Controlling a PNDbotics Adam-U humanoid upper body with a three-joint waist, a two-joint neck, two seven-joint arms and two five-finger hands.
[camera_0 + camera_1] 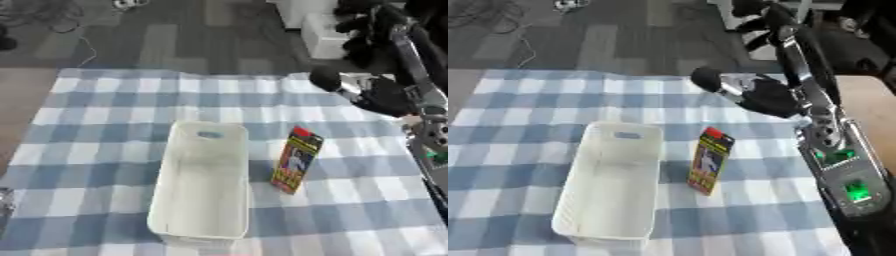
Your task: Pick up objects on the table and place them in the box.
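Observation:
A white oblong box [203,220] with a handle slot stands on the blue checked cloth, and nothing shows inside it. Just right of it stands a red, yellow and black packet [296,159], its long side tilted against the box's line. My right hand [768,97] hangs above the cloth's far right part, up and to the right of the packet and apart from it. A black rounded end on a silver neck [715,83] sticks out from the hand toward the left. I cannot tell whether this is part of the hand or something it holds.
The checked cloth [105,125] covers the table, with bare wood [872,107] at its right side. A grey sliver [3,202] shows at the lower left edge. Dark floor with cables and white furniture lies beyond the far edge.

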